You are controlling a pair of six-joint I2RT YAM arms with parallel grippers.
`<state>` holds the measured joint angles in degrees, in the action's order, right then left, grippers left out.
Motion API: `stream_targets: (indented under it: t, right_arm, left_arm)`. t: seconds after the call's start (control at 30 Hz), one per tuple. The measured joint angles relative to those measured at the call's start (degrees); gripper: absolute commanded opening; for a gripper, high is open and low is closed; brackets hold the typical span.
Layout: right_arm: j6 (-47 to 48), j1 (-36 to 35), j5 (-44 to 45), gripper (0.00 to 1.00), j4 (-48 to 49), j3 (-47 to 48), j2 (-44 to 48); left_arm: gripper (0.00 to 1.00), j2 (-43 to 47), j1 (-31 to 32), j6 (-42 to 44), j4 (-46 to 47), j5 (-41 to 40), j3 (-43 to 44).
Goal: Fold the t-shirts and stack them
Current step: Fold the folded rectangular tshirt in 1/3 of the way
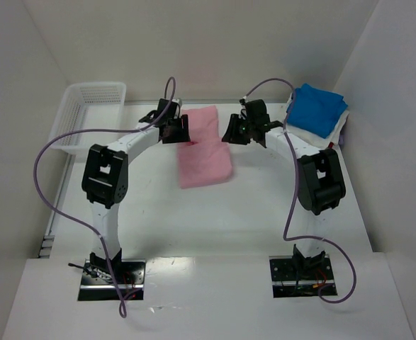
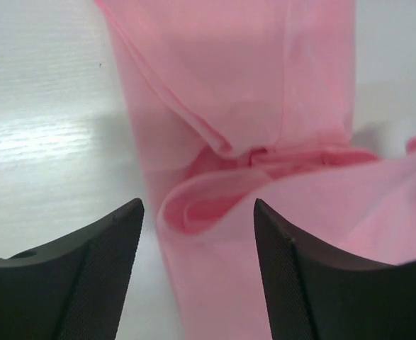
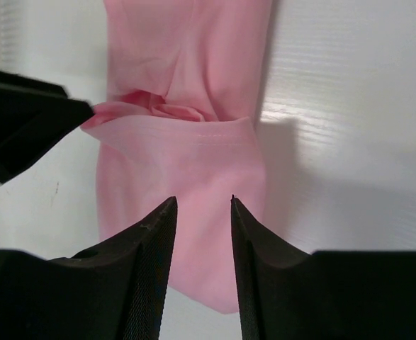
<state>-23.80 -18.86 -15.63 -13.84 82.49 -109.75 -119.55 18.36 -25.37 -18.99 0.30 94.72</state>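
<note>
Trouble looks likeliest at the bunched middle of the pink shirt [image 1: 204, 145], central on the table [image 1: 264, 212]. The left gripper [image 2: 197, 205] gapes wide over its fold and the right gripper [image 3: 203, 200] hangs narrowly parted and empty, so a one-sided pinch could drag the fold crooked.

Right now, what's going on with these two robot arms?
Both arms are working on a pink t-shirt in the middle of the table. It is partly folded, with one part doubled over. The left gripper and the right gripper are poised over it from either side, fingers open and holding nothing. A folded blue t-shirt lies on a white t-shirt in the far right corner.
</note>
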Motion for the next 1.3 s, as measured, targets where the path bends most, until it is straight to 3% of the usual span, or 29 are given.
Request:
stream_targets:
  t: [0.07, 0.17, 0.33, 0.47, 0.63, 0.7, 0.93, 1.3]
  right_arm:
    - [0.58, 0.45, -0.07, 0.47, -0.05, -1.36, 0.99]
    - [1.17, 0.83, -0.17, 0.62, -0.32, -3.36, 2.28]
    - [1.80, 0.84, -1.69, 0.64, -0.45, -9.16, 4.36]
    - [1.45, 0.84, -3.93, 0.51, -0.67, -15.31, 6.60]
    - [1.02, 0.84, -5.93, 0.13, -0.75, -16.12, 6.69]
    - [0.81, 0.84, -6.58, 0.07, -0.80, -14.77, 6.55]
    - [-1.44, 0.84, -11.13, 0.07, 1.71, -5.64, 5.13]
    - [-2.90, 0.84, -15.60, 0.07, 4.73, -2.22, -8.35]
  left_arm:
    - [0.79, 4.58, -0.10, 0.08, -0.31, 0.08, -3.17]
    - [0.83, 12.27, -0.14, 0.11, -0.32, 1.94, -7.22]
    - [0.84, 22.02, -0.01, -0.93, 1.05, 7.28, -14.81]
    - [0.80, 23.21, 1.38, -3.52, 1.84, 11.70, -23.70]
    - [0.46, 21.60, 2.93, -5.65, 1.09, 15.53, -28.90]
    - [0.33, 20.79, 2.93, -6.05, 1.22, 16.20, -27.68]
    - [0.20, 12.02, 2.62, -6.56, 5.95, 18.15, -16.81]
    - [0.16, 1.28, -0.46, -7.84, 8.79, 16.66, -12.24]
